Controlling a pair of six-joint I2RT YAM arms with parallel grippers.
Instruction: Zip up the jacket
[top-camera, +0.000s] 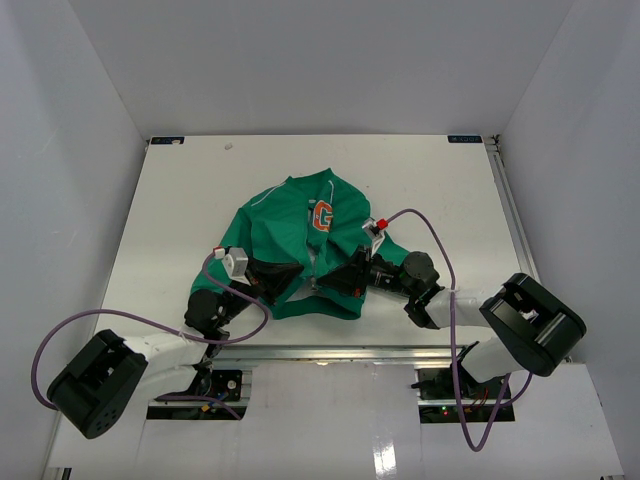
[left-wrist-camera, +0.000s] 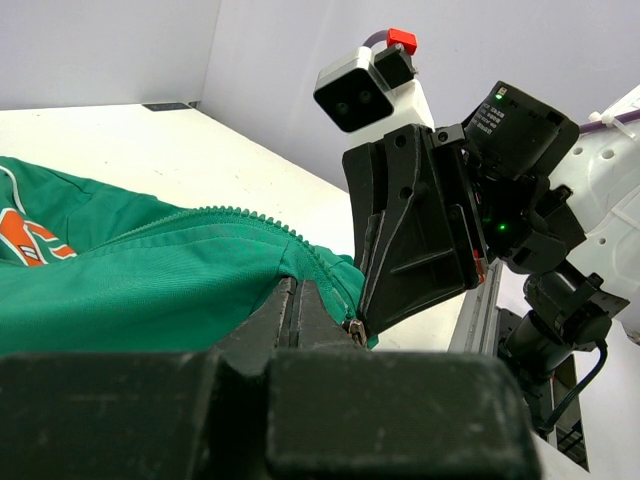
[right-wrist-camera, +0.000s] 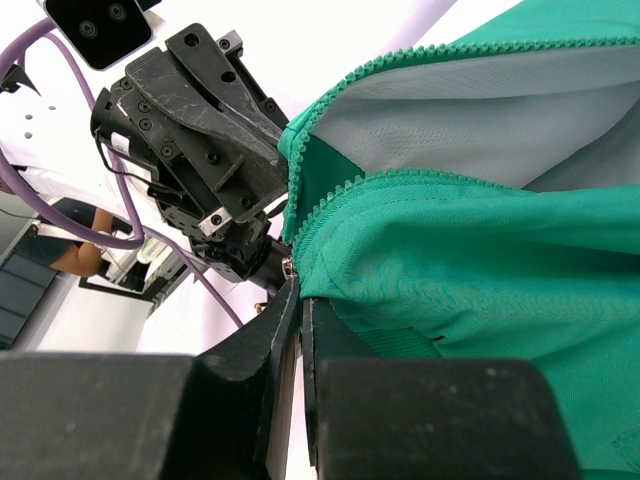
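Your left fingers (left-wrist-camera: 290, 312) pinch the near hem of the green jacket (top-camera: 290, 235), which lies mid-worktop (top-camera: 180, 200). Its zipper (right-wrist-camera: 345, 188) is open, the two rows of teeth apart. Your right fingers (right-wrist-camera: 285, 320) pinch the opposite hem edge. You appear to be joining the ends, with all the zipping left to do

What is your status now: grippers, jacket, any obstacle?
Left gripper shut on jacket hem. Right gripper shut on hem too. Zipper open, teeth apart. No obstacle seen.
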